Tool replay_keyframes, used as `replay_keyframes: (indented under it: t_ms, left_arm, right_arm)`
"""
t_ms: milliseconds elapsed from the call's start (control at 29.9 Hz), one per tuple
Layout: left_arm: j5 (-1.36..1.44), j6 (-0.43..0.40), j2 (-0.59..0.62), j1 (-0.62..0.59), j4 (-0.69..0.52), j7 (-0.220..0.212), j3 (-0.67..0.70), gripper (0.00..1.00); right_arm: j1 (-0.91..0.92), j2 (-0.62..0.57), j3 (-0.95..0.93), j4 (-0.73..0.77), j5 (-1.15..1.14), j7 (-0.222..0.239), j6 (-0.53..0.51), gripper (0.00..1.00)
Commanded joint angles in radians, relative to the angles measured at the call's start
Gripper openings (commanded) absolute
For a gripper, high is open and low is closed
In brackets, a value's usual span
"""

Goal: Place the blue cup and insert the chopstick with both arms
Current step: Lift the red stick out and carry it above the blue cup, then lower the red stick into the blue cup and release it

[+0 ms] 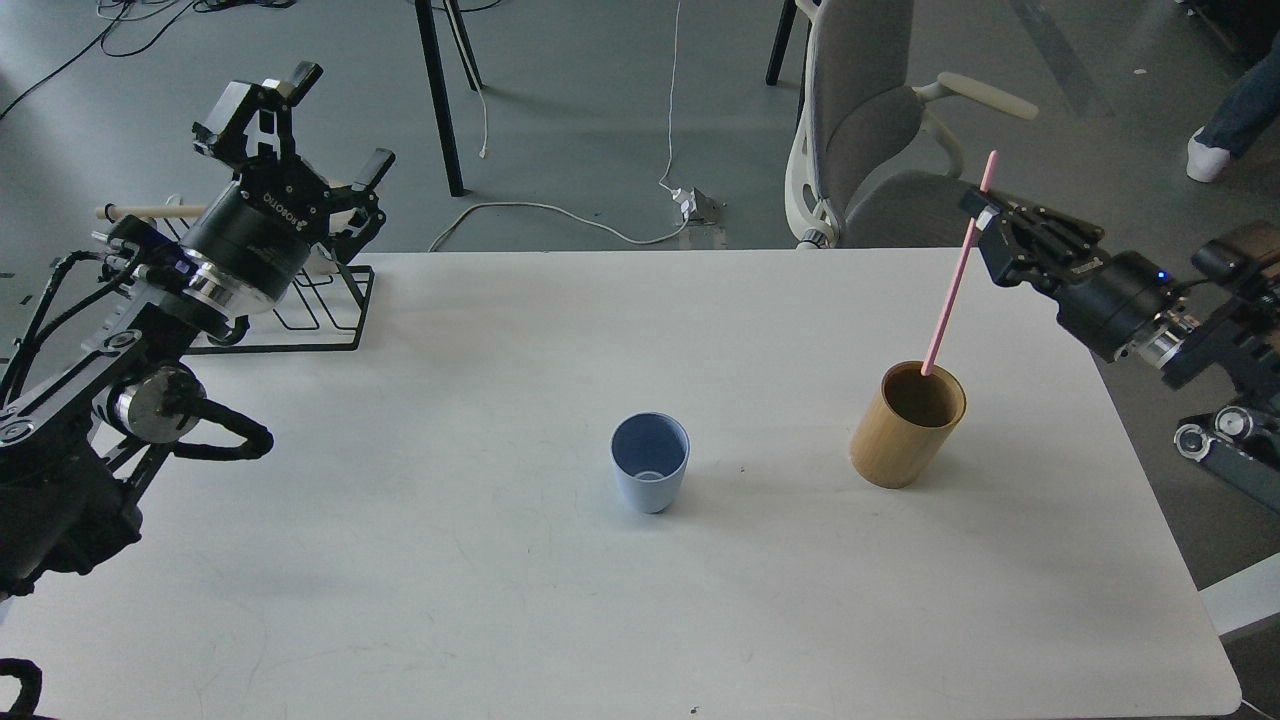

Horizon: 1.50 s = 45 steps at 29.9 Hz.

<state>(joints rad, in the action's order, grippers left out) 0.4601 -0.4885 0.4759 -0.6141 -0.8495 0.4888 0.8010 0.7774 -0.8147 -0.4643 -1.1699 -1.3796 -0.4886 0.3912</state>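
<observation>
Pale-blue cup (pixel 650 475) standing upright and empty mid-table, pink chopstick (pixel 955 270) leaning with lower end resting inside bamboo cylinder (pixel 905 430) well right.
</observation>
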Motion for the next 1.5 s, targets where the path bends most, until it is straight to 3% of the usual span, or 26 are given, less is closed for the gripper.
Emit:
replay_keyframes:
  t_ms: [0,67,201,368,468,936,1471]
  left_arm:
    - [0.002,0.000,-0.049,0.014,0.114,0.000,-0.002,0.99]
    - [0.005,0.000,-0.078,0.030,0.191,0.000,-0.009,0.99]
    - [0.003,0.000,-0.134,0.033,0.306,0.000,-0.051,0.99]
    - [-0.003,0.000,-0.143,0.034,0.333,0.000,-0.065,0.99]
    - [-0.005,0.000,-0.143,0.034,0.333,0.000,-0.065,0.99]
    - [-0.006,0.000,-0.146,0.034,0.334,0.000,-0.065,0.99]
    - [-0.005,0.000,-0.172,0.033,0.363,0.000,-0.066,0.99]
  right_arm:
    - [0.117,-0.006,0.003,-0.056,0.146,0.000,-0.022,0.00]
    - [0.163,0.031,0.010,-0.051,0.159,0.000,-0.023,0.00]
    - [0.227,0.289,0.099,0.004,0.137,0.000,-0.020,0.00]
    - [0.273,0.550,0.263,0.218,-0.011,0.000,0.061,0.00]
    - [0.275,0.641,0.321,0.262,-0.065,0.000,0.084,0.00]
    - [0.273,0.617,0.441,0.246,-0.133,0.000,0.084,0.00]
    - [0.258,0.566,0.452,0.197,-0.133,0.000,0.083,0.00]
